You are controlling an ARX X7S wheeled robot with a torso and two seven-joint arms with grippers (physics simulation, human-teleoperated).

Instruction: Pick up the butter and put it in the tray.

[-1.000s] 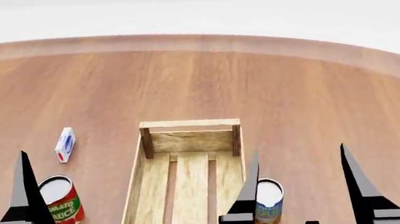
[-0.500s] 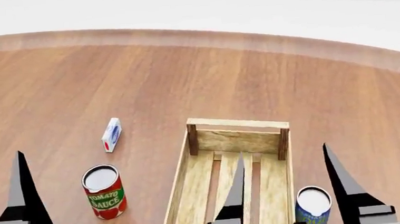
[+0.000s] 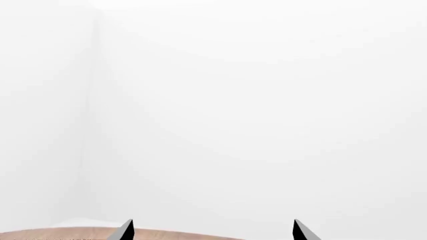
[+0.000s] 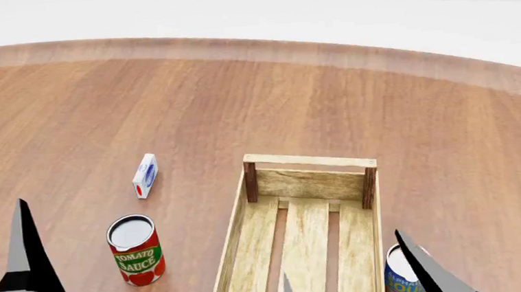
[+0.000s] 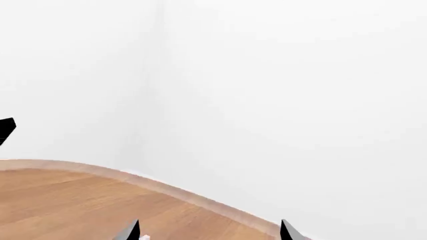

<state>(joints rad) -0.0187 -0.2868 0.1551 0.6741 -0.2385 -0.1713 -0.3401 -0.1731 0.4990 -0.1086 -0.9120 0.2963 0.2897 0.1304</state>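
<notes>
A long light-wood slatted tray (image 4: 297, 243) with darker corner posts was seen on the round wooden table (image 4: 239, 99) in the head view, running from the middle of the picture to its lower edge. No item could be seen lying on its slats.

The red-and-orange butter carton could not be found in any of the three views, so its place could not be told.

A red tomato sauce can (image 4: 136, 250) with a pale lid stood upright on the table to the left of the tray, apart from it. A small white-and-blue carton (image 4: 145, 175) lay farther back from the can, also clear of the tray. A blue-and-yellow can (image 4: 404, 278) stood upright just beside the tray's right wall and was partly covered by a black fingertip.

The left gripper (image 3: 211, 231) was shown in its wrist view by two black tips set wide apart, with nothing between them; in the head view only one of its fingers was in frame at the lower left. The right gripper (image 5: 209, 230) was likewise shown with its two tips spread wide and nothing held; one tip was seen over the tray's slats and the other over the blue-and-yellow can. Both wrist cameras were pointed mostly at blank white wall, with only the table's edge in view.
</notes>
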